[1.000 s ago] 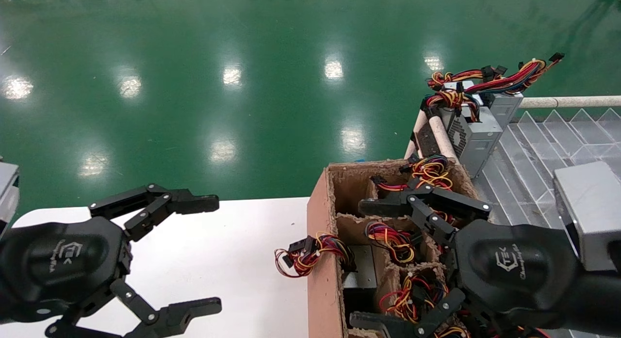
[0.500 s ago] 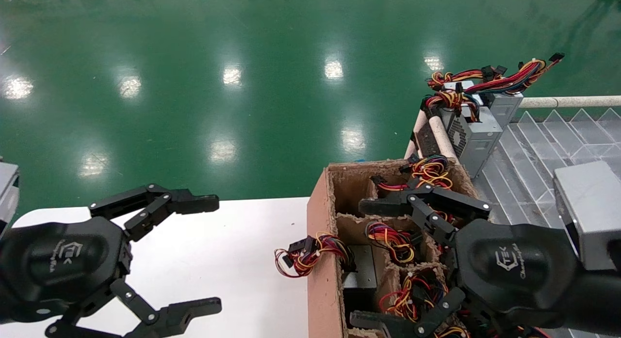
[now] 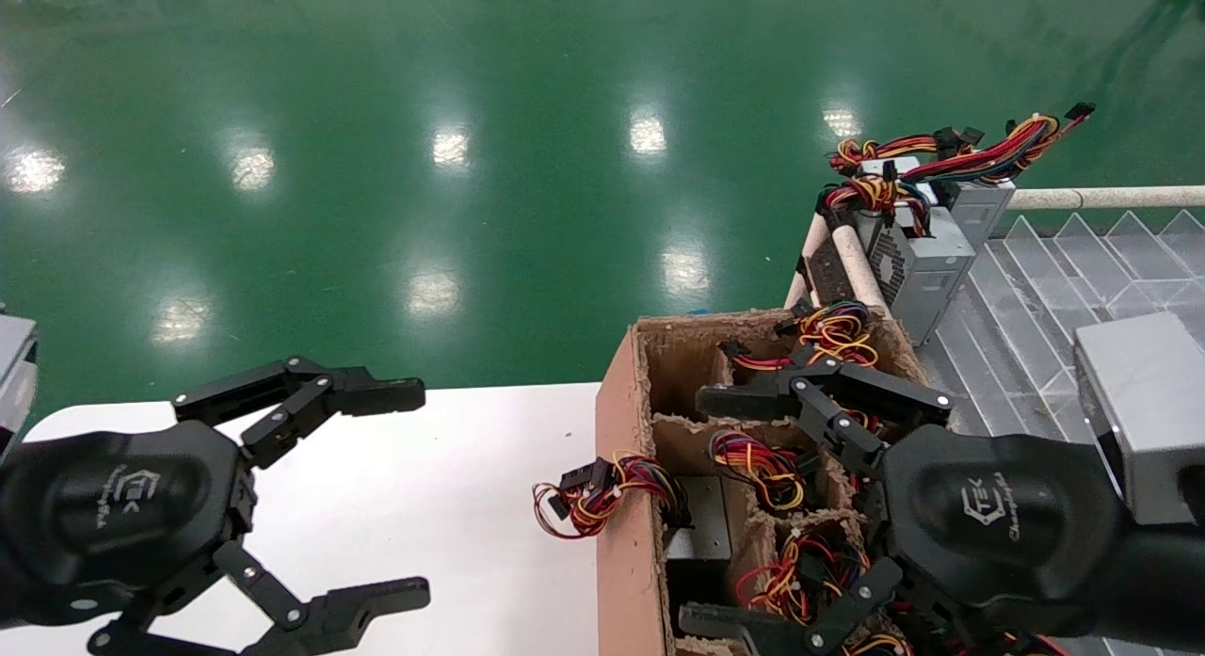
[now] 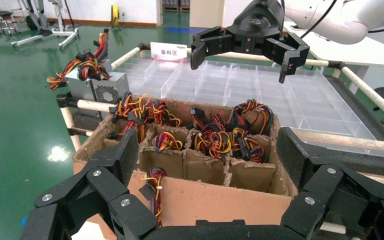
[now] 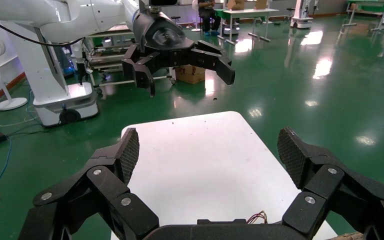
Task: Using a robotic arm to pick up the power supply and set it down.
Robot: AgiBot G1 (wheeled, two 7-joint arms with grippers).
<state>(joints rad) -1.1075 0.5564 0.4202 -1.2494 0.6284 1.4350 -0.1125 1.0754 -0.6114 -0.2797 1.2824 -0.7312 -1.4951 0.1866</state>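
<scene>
White "TEK" logo marks each wrist. Right gripper (image 3: 725,510) hovers spread wide over the cardboard box (image 3: 621,468); left gripper (image 3: 405,491), also released, over the worktop (image 3: 452,505).

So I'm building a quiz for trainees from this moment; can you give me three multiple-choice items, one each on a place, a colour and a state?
1. Where does the right tool hang?
A. over the cardboard box
B. over the white table
C. over the clear tray

2. What colour is the floor?
A. grey
B. green
C. blue

3. How is the left tool?
A. shut on wires
B. shut on nothing
C. open, holding nothing

Key: 1 A, its fingers straddle the box's wire-filled cells; 2 B, glossy green all round; 3 C, its fingers stand wide apart above the table.
</scene>
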